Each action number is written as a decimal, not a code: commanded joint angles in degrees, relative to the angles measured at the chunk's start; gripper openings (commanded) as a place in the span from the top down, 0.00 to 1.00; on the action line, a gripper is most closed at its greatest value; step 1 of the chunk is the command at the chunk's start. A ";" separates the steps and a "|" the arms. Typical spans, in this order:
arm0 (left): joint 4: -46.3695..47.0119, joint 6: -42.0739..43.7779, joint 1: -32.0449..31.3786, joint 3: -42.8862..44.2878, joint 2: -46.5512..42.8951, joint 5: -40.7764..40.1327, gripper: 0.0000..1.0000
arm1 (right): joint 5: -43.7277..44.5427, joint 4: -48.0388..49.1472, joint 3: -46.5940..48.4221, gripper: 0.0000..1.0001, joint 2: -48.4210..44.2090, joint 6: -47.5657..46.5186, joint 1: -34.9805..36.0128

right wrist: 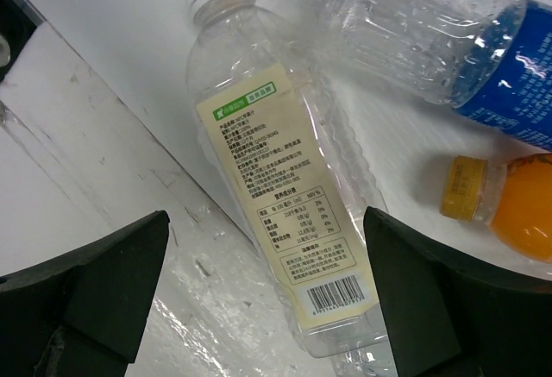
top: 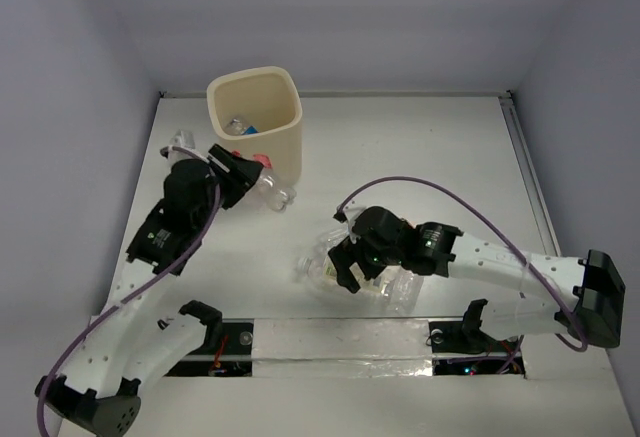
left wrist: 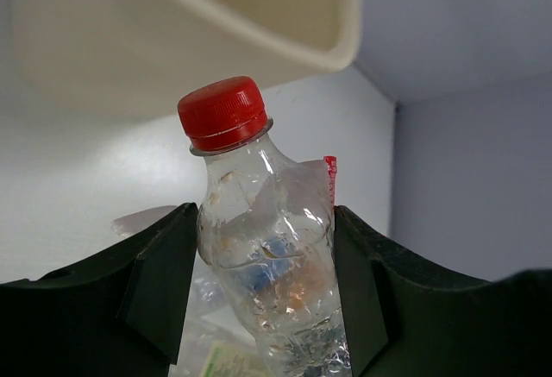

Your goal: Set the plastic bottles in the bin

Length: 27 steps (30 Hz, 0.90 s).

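Observation:
My left gripper (top: pixel 243 171) (left wrist: pixel 263 230) is shut on the red-capped bottle (top: pixel 262 161) (left wrist: pixel 259 248), its pads pressed against both clear sides, just in front of the cream bin (top: pixel 255 117) (left wrist: pixel 259 15). A blue-labelled bottle (top: pixel 241 127) lies inside the bin. My right gripper (top: pixel 347 265) (right wrist: pixel 266 248) hangs open over the pale-yellow-labelled bottle (right wrist: pixel 276 196), one finger on each side and neither touching it. Beside it lie a blue-labelled bottle (right wrist: pixel 448 40) and the stubby orange bottle (right wrist: pixel 509 209).
The bottles under my right gripper form a cluster (top: pixel 385 289) near the table's front edge, by a taped strip (top: pixel 340 337). White walls close off the left, back and right of the table (top: pixel 430 147).

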 commanded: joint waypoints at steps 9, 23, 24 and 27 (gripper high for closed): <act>-10.52 22.08 2.56 50.22 24.05 -12.30 0.77 | 0.00 -2.89 7.25 0.00 10.94 -4.61 2.19; -4.99 33.79 7.05 57.93 46.66 -16.78 0.73 | 4.04 -3.59 9.89 0.00 17.53 -0.39 2.72; -4.55 34.40 7.05 56.79 46.75 -17.05 0.70 | 3.69 -3.50 9.89 0.01 17.80 -0.22 2.72; -3.32 34.84 7.05 54.94 46.05 -16.00 0.33 | 2.99 -3.42 9.98 0.04 19.20 0.66 2.72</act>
